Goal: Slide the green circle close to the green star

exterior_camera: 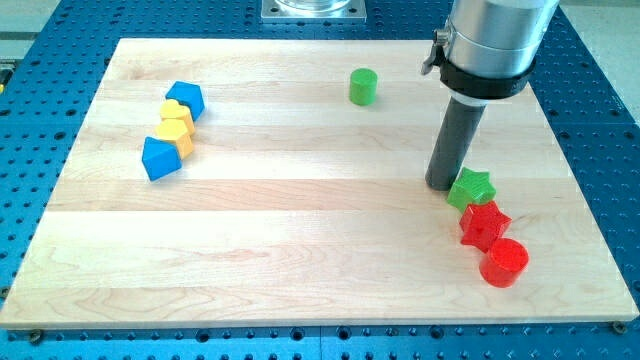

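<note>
The green circle (363, 87) stands near the view's top, a little right of centre, on the wooden board (300, 230). The green star (471, 187) lies at the view's right, touching the red star (484, 223) below it. My tip (441, 184) rests on the board just left of the green star, touching or nearly touching it. The green circle is well above and to the left of my tip.
A red circle (503, 263) sits below the red star. At the view's left is a cluster: a blue block (185, 99), a yellow heart (176, 113), a yellow block (176, 137) and a blue block (160, 158).
</note>
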